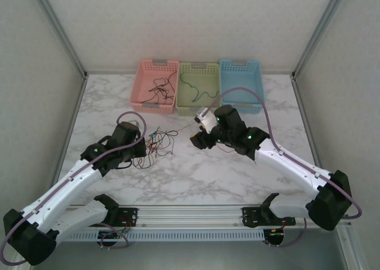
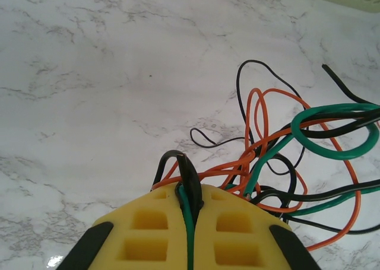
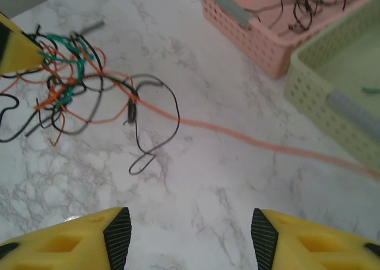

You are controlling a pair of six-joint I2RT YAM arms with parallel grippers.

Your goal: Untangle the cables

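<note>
Marble table (image 1: 196, 175). Left gripper (image 2: 190, 206) is clamped tight on a green and a black strand of the cables (image 1: 155, 145). The tangle lies left of centre, spreading right from its tips. An orange strand (image 3: 249, 138) runs out of the tangle to the right, blurred. Far edge: pink basket (image 1: 142, 107) with dark wires (image 1: 159, 87), green basket (image 1: 193, 108) with a green wire (image 1: 202, 92), blue basket (image 1: 240, 77). Right gripper (image 3: 190, 229) hovers right of the tangle, fingers apart, nothing between them.

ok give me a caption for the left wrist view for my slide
Left jaws pinch a black wire and a green wire from the tangle of wires on the marble table.
</note>
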